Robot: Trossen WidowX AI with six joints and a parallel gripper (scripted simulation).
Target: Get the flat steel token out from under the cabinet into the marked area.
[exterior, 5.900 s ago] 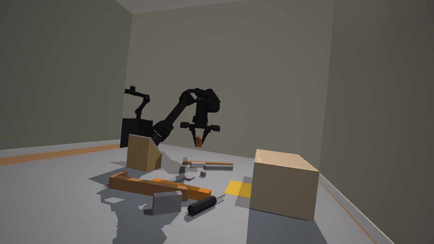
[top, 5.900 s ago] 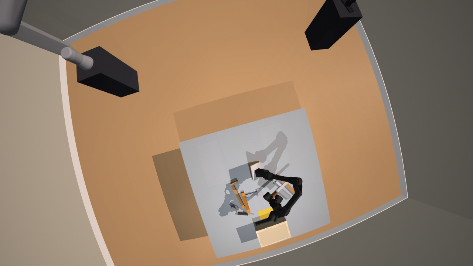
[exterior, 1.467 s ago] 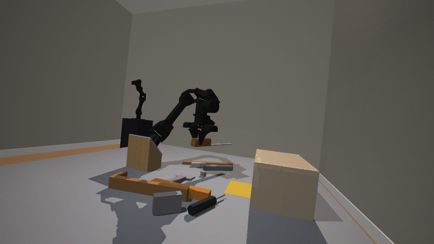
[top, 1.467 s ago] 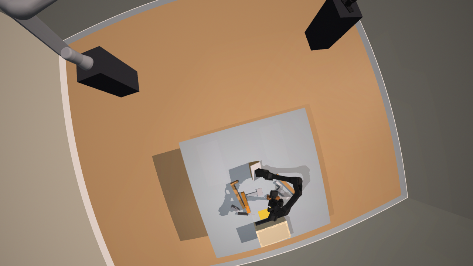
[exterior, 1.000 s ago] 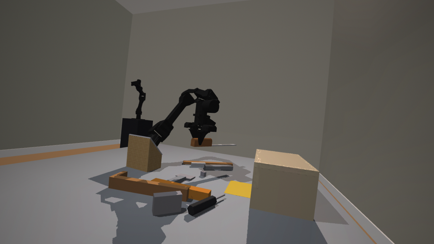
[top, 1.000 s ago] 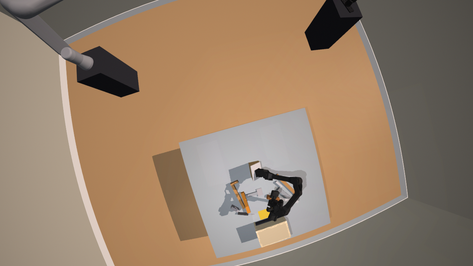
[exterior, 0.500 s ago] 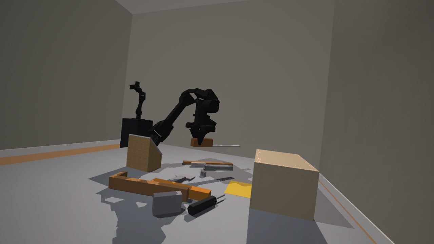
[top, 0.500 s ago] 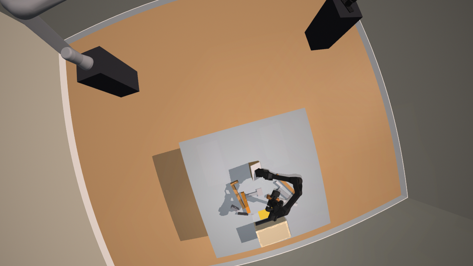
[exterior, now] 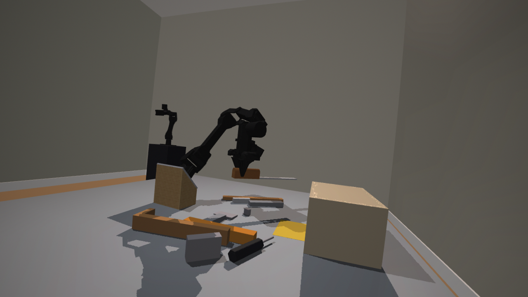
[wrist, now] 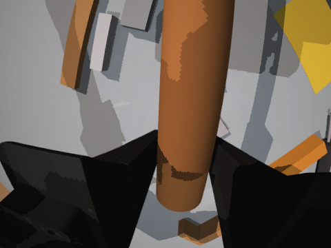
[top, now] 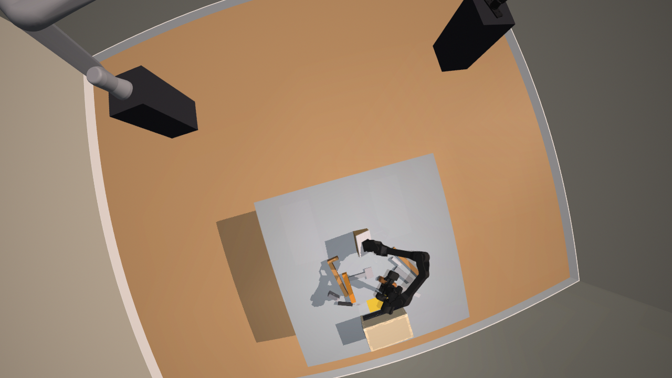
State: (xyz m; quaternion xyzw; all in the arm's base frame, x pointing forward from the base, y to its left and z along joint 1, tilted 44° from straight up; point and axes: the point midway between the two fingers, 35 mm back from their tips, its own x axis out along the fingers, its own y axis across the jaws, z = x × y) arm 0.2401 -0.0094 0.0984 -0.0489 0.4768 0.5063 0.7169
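Note:
My gripper point(exterior: 242, 173) point(wrist: 184, 138) is shut on the brown-orange handle point(exterior: 253, 173) point(wrist: 194, 89) of a tool, raised well above the table. In the exterior view the tool's thin pale blade point(exterior: 278, 178) sticks out level toward the cabinet side. The cabinet point(top: 389, 332) point(exterior: 343, 227) is a beige box with a dark slotted strip point(top: 372, 316) low on its front. The yellow marked area point(top: 373, 305) point(exterior: 289, 229) point(wrist: 318, 65) lies flat in front of it; the arm or the cabinet hides part of it in the top and exterior views. The steel token cannot be made out in any view.
Long orange bars point(top: 349, 291) point(exterior: 177, 228), a grey block point(exterior: 203, 247) and a black-handled screwdriver point(top: 345, 303) point(exterior: 245, 251) lie left of the yellow area in the top view. Grey bars point(exterior: 265, 203) lie beyond the middle. A slanted wooden block point(exterior: 168, 186) stands by the arm's base.

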